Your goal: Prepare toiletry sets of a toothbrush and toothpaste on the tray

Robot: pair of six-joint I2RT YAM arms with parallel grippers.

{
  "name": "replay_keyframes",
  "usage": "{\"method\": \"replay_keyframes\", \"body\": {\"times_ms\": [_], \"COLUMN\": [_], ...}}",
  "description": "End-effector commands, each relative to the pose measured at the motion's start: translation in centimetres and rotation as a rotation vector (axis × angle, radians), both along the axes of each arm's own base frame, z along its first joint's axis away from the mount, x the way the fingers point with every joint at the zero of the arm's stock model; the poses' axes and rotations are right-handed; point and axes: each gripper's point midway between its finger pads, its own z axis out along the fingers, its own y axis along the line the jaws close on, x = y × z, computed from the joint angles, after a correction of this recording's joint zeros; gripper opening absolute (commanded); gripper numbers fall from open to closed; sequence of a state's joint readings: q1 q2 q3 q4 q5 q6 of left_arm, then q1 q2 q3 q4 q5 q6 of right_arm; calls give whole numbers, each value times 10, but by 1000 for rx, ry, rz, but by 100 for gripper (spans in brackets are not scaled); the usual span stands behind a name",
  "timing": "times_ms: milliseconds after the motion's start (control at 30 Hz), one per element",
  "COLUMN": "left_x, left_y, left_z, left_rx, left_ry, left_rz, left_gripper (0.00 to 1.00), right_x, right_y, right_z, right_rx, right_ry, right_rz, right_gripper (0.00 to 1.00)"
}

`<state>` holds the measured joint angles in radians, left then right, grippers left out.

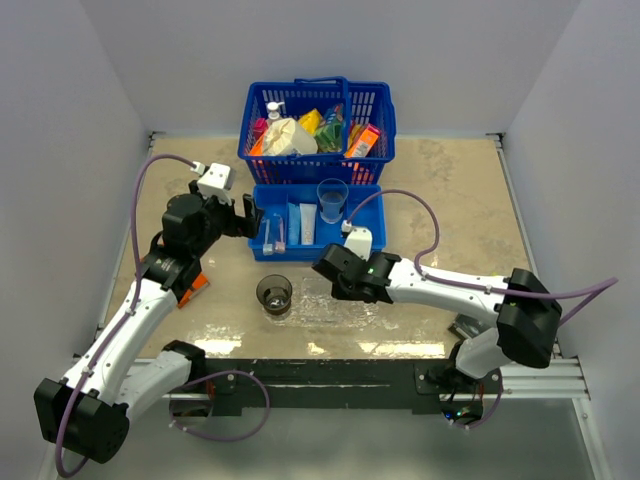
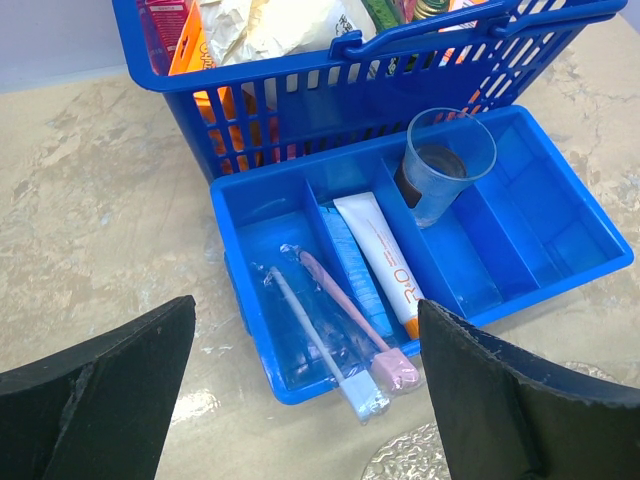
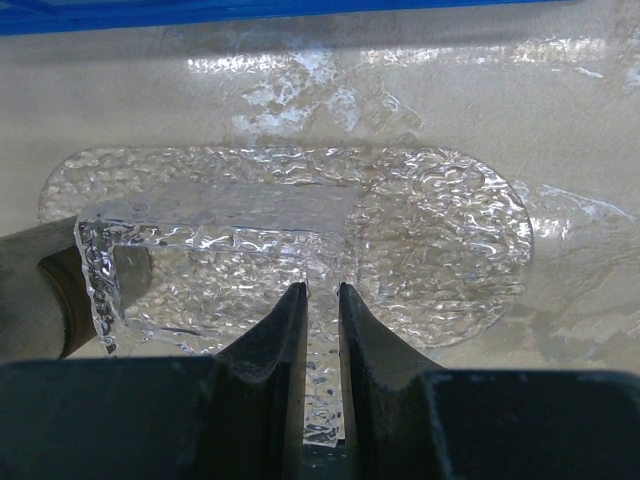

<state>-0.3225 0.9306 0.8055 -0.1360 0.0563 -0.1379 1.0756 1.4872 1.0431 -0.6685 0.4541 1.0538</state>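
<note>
On the rim of the tray [image 3: 430, 230], right pincer [image 3: 322, 298] clamps narrowly; left pincer [image 2: 305, 305] gapes wide.

I see a blue basket [image 1: 300, 168] at the back of the bench [image 1: 450, 200]. It is full of bright packets, and a white pump bottle [image 1: 273, 108] pokes up in its left corner. Just in front sits a blue bin [image 2: 545, 235] with dividers. A small orange thing [image 1: 196, 286] lies on the left.

Orange lettering along the white toothpaste tube [image 2: 375, 260], too small and blurred to read, nothing else legible
</note>
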Motion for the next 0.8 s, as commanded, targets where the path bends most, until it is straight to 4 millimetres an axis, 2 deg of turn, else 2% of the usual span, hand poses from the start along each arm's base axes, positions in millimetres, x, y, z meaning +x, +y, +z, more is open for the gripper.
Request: {"method": "replay_keyframes", "body": {"times_ms": [0, 767], "left_x": [2, 2], "left_y": [-4, -4], "left_z": [10, 8], "left_rx": [-10, -6], "left_ry": [-39, -36], "left_rz": [-13, -11], "left_gripper": [96, 96], "right_x": [8, 11], "right_y": [16, 23], "right_z": [11, 9], "right_rx": [35, 31], "right_ry": [-34, -51], "right_rz": [-4, -9], "right_gripper": [0, 0]}}
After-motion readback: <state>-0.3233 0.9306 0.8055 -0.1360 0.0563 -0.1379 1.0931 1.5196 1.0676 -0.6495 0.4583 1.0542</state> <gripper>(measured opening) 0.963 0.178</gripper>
